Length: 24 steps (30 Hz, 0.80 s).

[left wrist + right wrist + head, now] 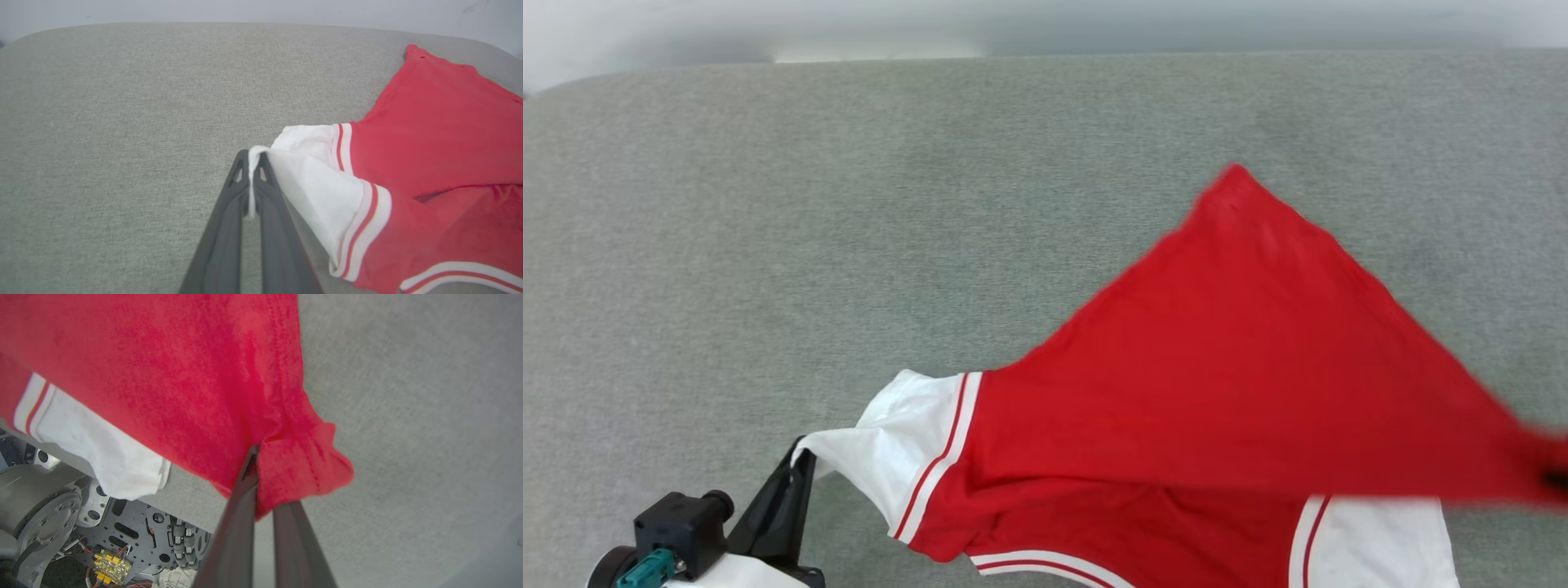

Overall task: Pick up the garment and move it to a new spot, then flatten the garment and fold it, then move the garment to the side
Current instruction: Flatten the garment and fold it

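Note:
The garment (1225, 359) is a red jersey with white sleeves and red-and-white striped trim, stretched across the lower right of the grey table. Its letters and number are hidden. My left gripper (800, 457) is shut on the edge of one white sleeve (310, 171), the cloth pinched between the fingertips (245, 163). My right gripper (261, 457) is shut on a bunched red part of the garment (204, 375), lifted above the table. The other white sleeve (1380, 539) hangs over the near table edge.
The grey fabric-covered table (849, 204) stretches wide to the left and back. Its near edge and my wheeled base (81, 539) with wiring lie below the garment in the right wrist view. A pale wall (245, 10) stands behind the table.

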Available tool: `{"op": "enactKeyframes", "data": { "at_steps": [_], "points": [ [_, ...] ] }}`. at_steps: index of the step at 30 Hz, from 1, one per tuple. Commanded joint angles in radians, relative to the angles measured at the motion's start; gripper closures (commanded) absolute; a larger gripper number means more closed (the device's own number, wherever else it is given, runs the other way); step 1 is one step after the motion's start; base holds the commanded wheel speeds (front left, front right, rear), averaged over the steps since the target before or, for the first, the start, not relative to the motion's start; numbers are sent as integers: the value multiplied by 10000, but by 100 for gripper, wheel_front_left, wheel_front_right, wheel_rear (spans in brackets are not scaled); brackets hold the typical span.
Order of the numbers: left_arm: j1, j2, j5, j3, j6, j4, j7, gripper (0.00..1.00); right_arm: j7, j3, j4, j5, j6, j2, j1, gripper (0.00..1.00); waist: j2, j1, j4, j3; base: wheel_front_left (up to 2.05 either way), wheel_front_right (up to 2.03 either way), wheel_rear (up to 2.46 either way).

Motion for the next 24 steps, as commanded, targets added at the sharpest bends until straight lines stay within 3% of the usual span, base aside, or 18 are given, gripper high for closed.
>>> {"op": "enactKeyframes", "data": {
  "at_steps": [1, 10, 11, 12, 13, 19, 24],
  "points": [
    [117, 36, -36, 82, 53, -9, -29, 100, -23, 48, -61, -12, -3, 49, 396, 100, -1, 1, -117, -8, 0, 0, 0],
    [-40, 84, 43, 0, -16, 104, 49, 100, -329, -545, 14, -642, -5, 1131, 2793, 100, -1, 1, -232, 95, 0, 0, 0],
    [-45, 79, 37, -7, -7, 116, 37, 100, -436, -806, 54, -732, -6, 1250, 2792, 80, -1, 1, -248, 77, 0, 0, 0],
    [-45, 77, 39, -16, -1, 120, 41, 100, -486, -1060, 62, -842, -6, 1314, 2782, 15, -1, 1, -258, 56, 0, 0, 0],
    [-35, 75, 45, -39, -2, 136, 55, 100, -506, -1297, 3, -940, -5, 1329, 2753, 0, -1, 1, -265, 24, 0, 0, 0],
    [-83, 61, 120, -144, -18, 152, 73, 100, -456, -3374, -873, -1115, -5, 1028, 2141, 0, -1, 1, -190, -87, 0, 0, 0],
    [-372, -32, 270, -273, -121, 86, 109, 100, 369, -4528, -1891, -1414, -5, 1009, 1192, 0, -1, 1, 103, 139, 0, 0, 0]
  ]
}}
